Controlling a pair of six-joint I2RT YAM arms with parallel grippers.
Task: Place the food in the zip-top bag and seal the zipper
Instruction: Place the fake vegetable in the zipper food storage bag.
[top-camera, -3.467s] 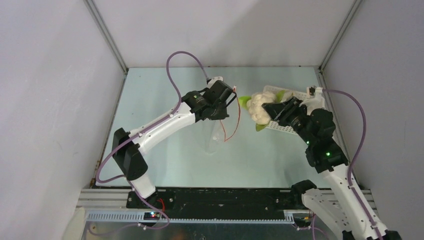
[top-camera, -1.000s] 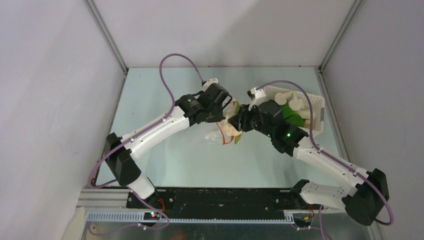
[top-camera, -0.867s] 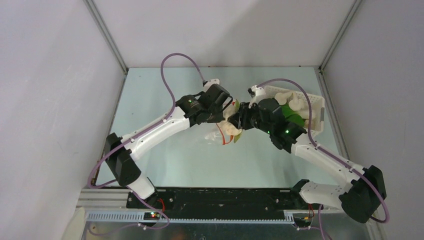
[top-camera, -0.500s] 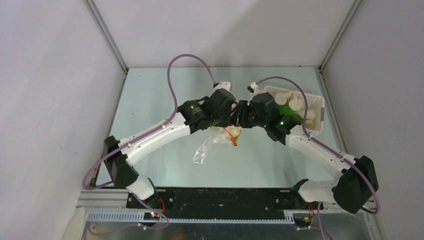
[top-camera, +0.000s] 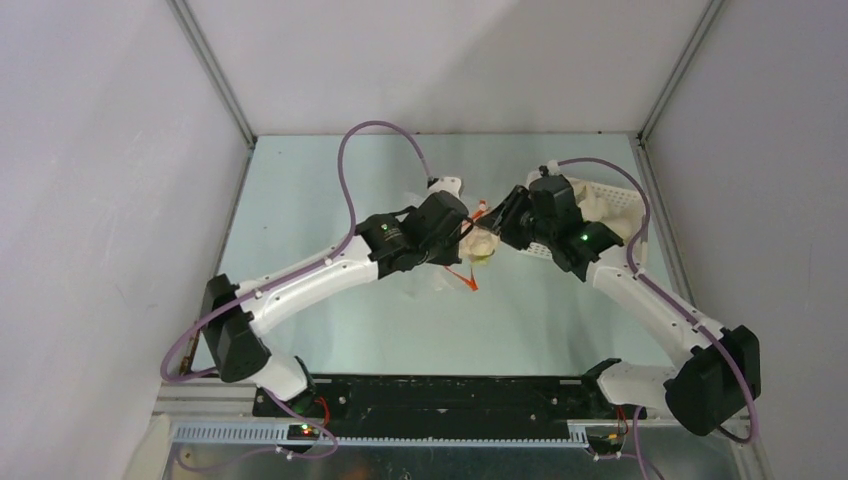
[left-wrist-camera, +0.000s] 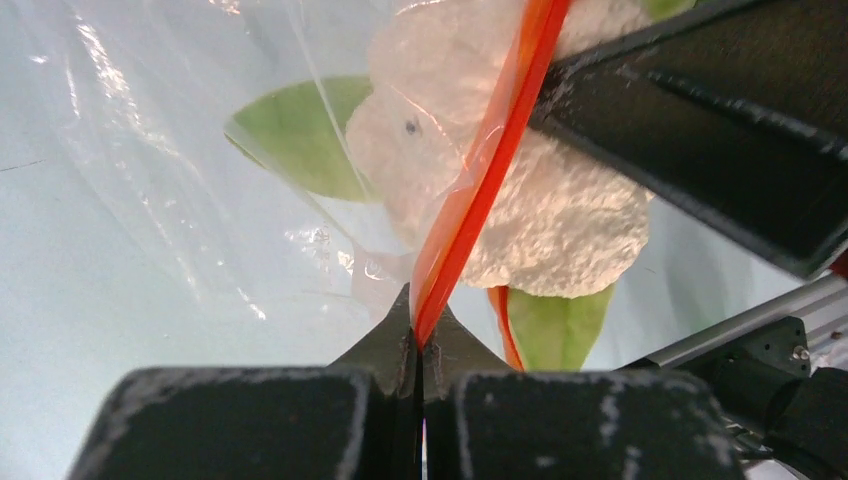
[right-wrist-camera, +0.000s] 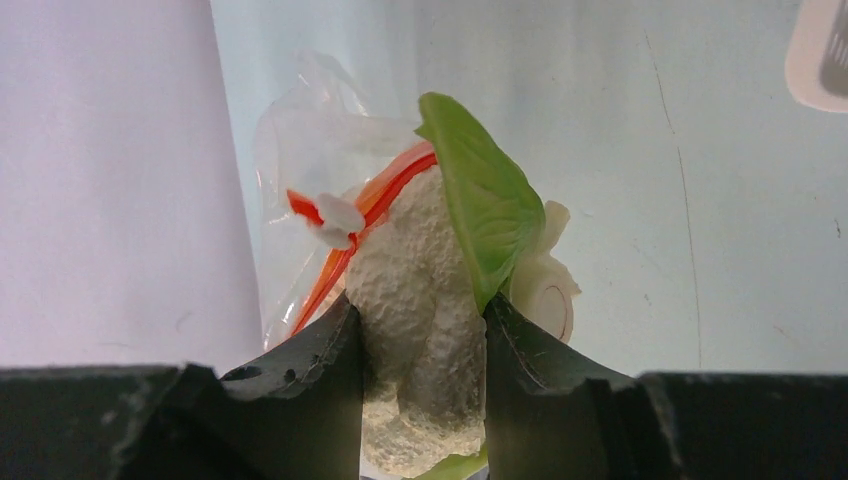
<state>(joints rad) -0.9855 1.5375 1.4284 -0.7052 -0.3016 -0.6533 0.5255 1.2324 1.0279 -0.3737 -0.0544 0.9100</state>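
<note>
The left gripper (left-wrist-camera: 417, 338) is pinched shut on the zipper (left-wrist-camera: 485, 180), and the orange-red strip runs up from between its fingertips. Beside the strip, the clear zip-top bag (left-wrist-camera: 150, 150) is seen crinkled above the pale table (top-camera: 330, 190). A bumpy cream-white piece of the food (right-wrist-camera: 410, 270), with green leaves, is clamped between the partly spread jaws of the right gripper (right-wrist-camera: 420, 322). It is pressed against the bag's mouth (how far inside cannot be told). Farther right, a white basket (top-camera: 622, 197) is seen with cream pieces in it.
</note>
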